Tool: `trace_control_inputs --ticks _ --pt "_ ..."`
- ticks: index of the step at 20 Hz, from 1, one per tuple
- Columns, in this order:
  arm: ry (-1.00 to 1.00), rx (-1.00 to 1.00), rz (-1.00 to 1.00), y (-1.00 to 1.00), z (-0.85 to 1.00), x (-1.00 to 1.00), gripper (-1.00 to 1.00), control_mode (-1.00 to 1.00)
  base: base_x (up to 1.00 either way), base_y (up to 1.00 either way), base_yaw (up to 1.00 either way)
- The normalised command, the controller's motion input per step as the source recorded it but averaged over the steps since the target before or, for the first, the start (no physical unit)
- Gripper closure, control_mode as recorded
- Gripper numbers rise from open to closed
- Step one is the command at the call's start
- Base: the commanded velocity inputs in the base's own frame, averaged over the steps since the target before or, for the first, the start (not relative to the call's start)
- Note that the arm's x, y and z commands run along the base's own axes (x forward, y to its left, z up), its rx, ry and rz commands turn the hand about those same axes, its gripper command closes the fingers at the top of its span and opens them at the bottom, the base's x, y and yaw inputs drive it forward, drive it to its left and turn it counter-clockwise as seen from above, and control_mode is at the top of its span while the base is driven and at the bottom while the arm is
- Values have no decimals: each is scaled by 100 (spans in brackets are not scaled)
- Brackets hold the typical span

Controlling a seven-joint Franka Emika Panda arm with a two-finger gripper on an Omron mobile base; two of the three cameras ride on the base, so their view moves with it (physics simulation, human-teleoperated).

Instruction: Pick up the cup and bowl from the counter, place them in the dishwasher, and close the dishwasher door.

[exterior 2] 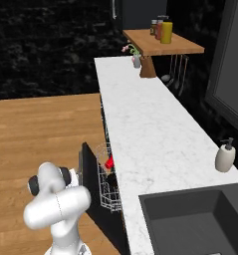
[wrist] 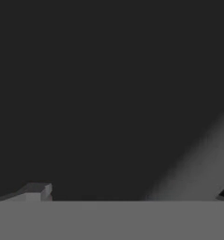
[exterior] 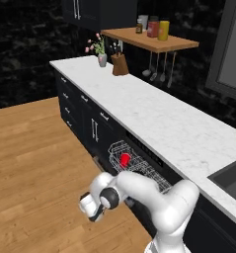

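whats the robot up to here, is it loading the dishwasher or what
Loading looks done. The red cup sits in the dishwasher's white wire rack, and a dark round shape beside it is probably the bowl. The arm is bent down low in front of the dishwasher door, which stands partly raised, so it seems to be pushing it shut. The counter has neither cup nor bowl on it.

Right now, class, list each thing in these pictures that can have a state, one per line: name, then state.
cup: in the dishwasher rack, off the counter.
bowl: in the rack, beside the cup.
dishwasher rack: pulled out.
dishwasher door: part raised, not shut.
pincer: low against the door; open or shut unclear.
counter: no cup or bowl on it.
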Motion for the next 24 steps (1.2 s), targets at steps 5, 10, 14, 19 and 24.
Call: trace_control_inputs --ticks 5,10,14,19,24 --pt "7 -43 -23 -100 0 52 -100 -100 0 0 0" --pt "7 -41 -22 -100 0 53 -100 -100 0 0 0" --pt "1 -41 -18 -100 0 44 -100 -100 0 0 0" --pt "0 -43 -19 -93 -5 42 -100 -100 0 0 0" --pt "0 -45 -20 -75 -15 48 -100 -100 0 0 0"
